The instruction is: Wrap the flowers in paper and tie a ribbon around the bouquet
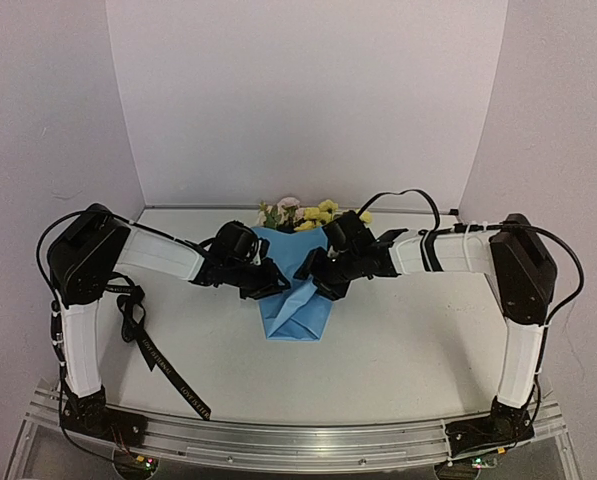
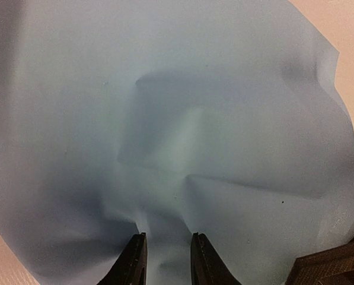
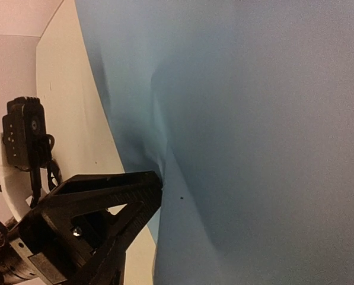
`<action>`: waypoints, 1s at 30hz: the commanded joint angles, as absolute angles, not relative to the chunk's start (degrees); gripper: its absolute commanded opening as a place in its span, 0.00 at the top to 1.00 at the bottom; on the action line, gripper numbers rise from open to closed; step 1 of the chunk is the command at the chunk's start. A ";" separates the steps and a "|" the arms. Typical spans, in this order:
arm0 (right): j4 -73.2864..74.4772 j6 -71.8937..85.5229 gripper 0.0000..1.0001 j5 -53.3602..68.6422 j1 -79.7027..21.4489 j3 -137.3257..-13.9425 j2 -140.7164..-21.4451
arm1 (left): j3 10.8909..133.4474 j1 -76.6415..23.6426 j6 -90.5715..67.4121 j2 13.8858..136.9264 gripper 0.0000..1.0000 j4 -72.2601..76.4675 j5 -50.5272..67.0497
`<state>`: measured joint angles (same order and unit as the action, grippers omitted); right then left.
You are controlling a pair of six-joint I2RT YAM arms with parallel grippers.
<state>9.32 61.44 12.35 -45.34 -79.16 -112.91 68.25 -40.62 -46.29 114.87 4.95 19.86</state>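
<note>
Between left hand and right hand sits the paper, left open over it, right's grip unclear.

Twin white-and-black arms with black two-finger grippers.
Behind the left gripper and the right gripper sit black wrist blocks, then smooth white forearm shells, bulky black elbow housings, white upper links and, farthest from the fingertips, black bases with tiny green lights. Thin black cables loop out behind each gripper toward the elbows. The left fingers are matte black, tapering to narrow tips; the right finger is an open triangular frame with a finely ridged edge.
</note>
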 commanded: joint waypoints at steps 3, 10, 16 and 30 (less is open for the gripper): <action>11.99 58.19 0.53 11.50 -44.92 -81.70 -114.46 | 66.55 -41.20 -45.74 109.99 0.73 7.19 23.39; 11.71 53.39 0.75 11.26 -43.94 -84.60 -116.28 | 65.78 -42.99 -45.71 109.25 0.74 6.97 27.62; 10.13 51.57 0.61 13.12 -42.39 -84.94 -116.59 | 65.80 -43.42 -46.14 109.96 0.75 7.30 29.49; 14.50 51.01 0.21 9.19 -41.51 -75.05 -107.40 | 67.02 -43.95 -46.53 111.50 0.76 7.06 29.45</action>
